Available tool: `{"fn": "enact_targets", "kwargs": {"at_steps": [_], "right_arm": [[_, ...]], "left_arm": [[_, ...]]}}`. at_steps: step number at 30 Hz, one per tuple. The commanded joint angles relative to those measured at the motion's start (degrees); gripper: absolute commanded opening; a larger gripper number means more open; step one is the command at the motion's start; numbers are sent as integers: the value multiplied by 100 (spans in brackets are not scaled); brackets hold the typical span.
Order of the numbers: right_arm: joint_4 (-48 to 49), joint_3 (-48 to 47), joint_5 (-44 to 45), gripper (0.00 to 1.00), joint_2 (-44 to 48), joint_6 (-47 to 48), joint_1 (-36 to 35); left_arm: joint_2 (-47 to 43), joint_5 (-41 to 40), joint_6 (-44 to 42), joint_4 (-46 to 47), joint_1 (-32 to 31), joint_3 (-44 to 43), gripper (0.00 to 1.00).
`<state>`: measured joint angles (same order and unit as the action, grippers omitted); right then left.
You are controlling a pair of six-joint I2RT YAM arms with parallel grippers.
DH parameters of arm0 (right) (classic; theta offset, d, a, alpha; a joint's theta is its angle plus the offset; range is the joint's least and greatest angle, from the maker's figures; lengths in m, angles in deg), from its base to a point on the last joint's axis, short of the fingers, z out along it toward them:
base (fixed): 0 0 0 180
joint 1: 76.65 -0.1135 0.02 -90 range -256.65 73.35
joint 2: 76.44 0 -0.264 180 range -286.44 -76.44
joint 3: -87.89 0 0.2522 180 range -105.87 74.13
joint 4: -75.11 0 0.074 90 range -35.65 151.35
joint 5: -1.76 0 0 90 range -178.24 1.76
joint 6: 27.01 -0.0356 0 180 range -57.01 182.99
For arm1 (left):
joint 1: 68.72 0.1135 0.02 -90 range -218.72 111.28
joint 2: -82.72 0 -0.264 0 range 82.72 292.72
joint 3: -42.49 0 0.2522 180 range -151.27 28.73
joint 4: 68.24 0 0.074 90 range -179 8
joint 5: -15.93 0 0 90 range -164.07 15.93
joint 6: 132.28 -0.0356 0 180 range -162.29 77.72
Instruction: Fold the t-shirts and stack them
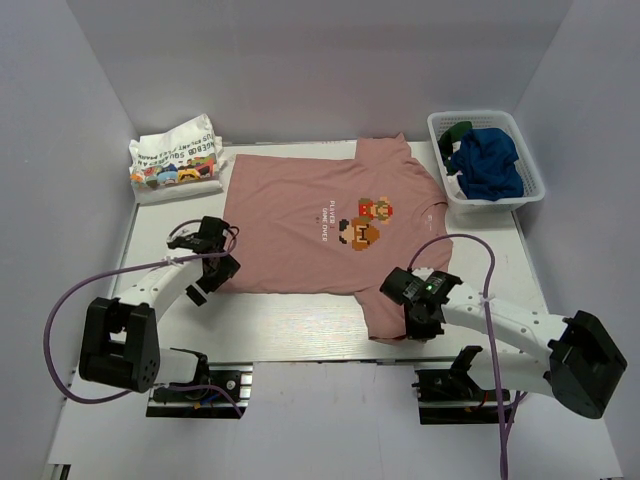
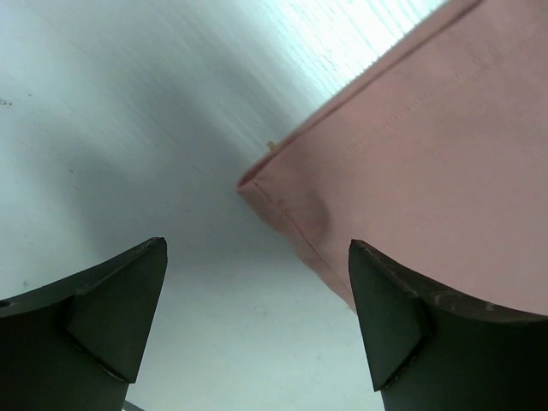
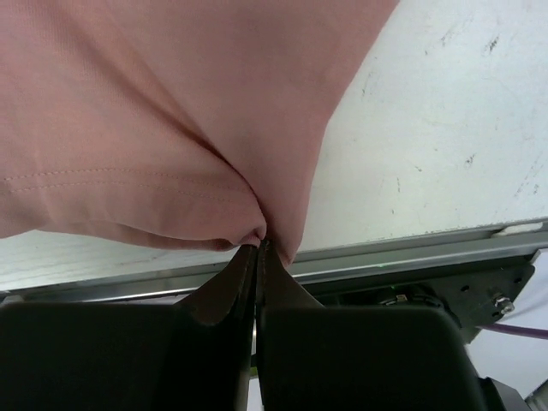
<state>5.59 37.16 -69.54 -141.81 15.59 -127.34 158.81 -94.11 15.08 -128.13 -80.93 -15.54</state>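
Observation:
A dusty pink t-shirt (image 1: 310, 225) with a pixel game-character print lies spread face up on the table. My left gripper (image 1: 203, 285) is open and empty just beside its near left corner (image 2: 257, 180), one finger over the cloth edge. My right gripper (image 1: 418, 328) is shut on the pink shirt's near right hem (image 3: 257, 227), pinching a bunched fold near the table's front edge. A folded white t-shirt (image 1: 175, 160) with colourful print lies at the back left. A navy blue t-shirt (image 1: 487, 165) and a dark green one (image 1: 458, 131) sit in the basket.
A white plastic mesh basket (image 1: 530, 190) stands at the back right. The table's front metal edge (image 3: 411, 248) runs just below my right gripper. Purple cables loop beside both arms. White walls enclose the table on three sides.

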Motion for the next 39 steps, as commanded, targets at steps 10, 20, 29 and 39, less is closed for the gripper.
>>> {"fn": "enact_targets", "kwargs": {"at_steps": [10,20,29,39], "right_arm": [[585,-135,-103,0,-170,205,7],[813,-117,2,0,217,143,-1],[1024,-950,555,0,525,441,94],[1507,-2093,802,0,-422,1346,928]], "left_arm": [[678,-143,407,587,271,129,62],[881,-27,354,983,377,252,0],[468,34,135,913,377,-116,0],[809,-27,12,614,377,-1092,0]]}}
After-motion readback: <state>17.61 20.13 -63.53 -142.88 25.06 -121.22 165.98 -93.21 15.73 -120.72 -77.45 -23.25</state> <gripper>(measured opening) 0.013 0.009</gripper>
